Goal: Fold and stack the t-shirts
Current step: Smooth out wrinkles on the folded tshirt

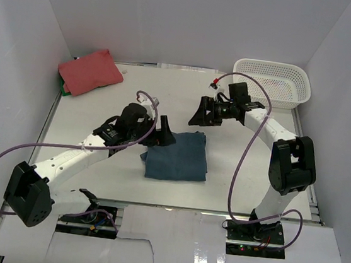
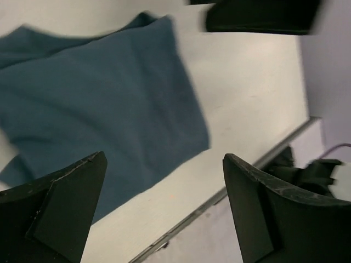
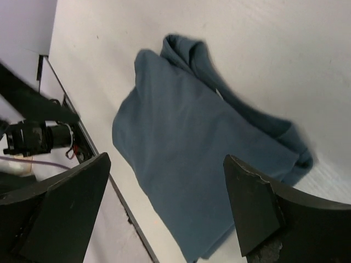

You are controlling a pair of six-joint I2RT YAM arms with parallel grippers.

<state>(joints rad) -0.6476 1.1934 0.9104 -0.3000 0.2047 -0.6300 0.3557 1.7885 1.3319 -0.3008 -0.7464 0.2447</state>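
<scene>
The dark teal-blue t-shirt point(image 1: 179, 157) is lying folded into a rough rectangle at the middle of the table point(image 1: 219, 197). It is sitting well apart from the coral-red t-shirt point(image 1: 90, 71), which is resting folded in the far left corner. The left gripper point(image 1: 162, 134) is hovering over the teal shirt's far left corner, and the right gripper point(image 1: 200, 114) is hanging just beyond its far edge. Both wrist views are showing the jaws spread wide with nothing between them, only cloth and tabletop below. The white lattice basket point(image 1: 299, 88) is standing at the far right.

The fold is looking nearly done but untidy. One edge is bunching into a soft roll in the right wrist view, and a corner is poking out at the near left. Judging by that, the step in hand is neatening this bundle or carrying it over to the red one. Doing it well is asking for both grippers coming down together on opposite sides, pinching through every layer at the edge, and lifting level. The risk is a grab on the top layer alone, which would be peeling the fold open.
</scene>
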